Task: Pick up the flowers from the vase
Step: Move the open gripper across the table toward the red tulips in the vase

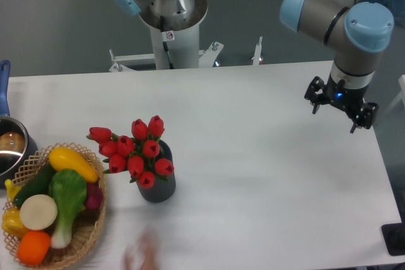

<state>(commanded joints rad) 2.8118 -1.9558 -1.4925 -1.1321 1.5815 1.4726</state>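
A: Flowers (136, 150), red tulips, position?
B: Standing in the vase (158, 184), front left of the table (253, 175), heads spilling leftward past its rim.
A: Gripper (340, 110)?
B: Far right, above the table edge, well apart from the vase. Fingers spread open, nothing held.
A: Other items?
B: Wicker basket (85, 235) of vegetables just left of the vase; metal pot (12, 147) with blue handle at the left edge.

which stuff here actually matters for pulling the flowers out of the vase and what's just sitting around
Part of the job:
flowers, standing in the vase
vase
gripper, far off at the table's right side

Just lying about:
wicker basket of vegetables
metal pot at the left edge
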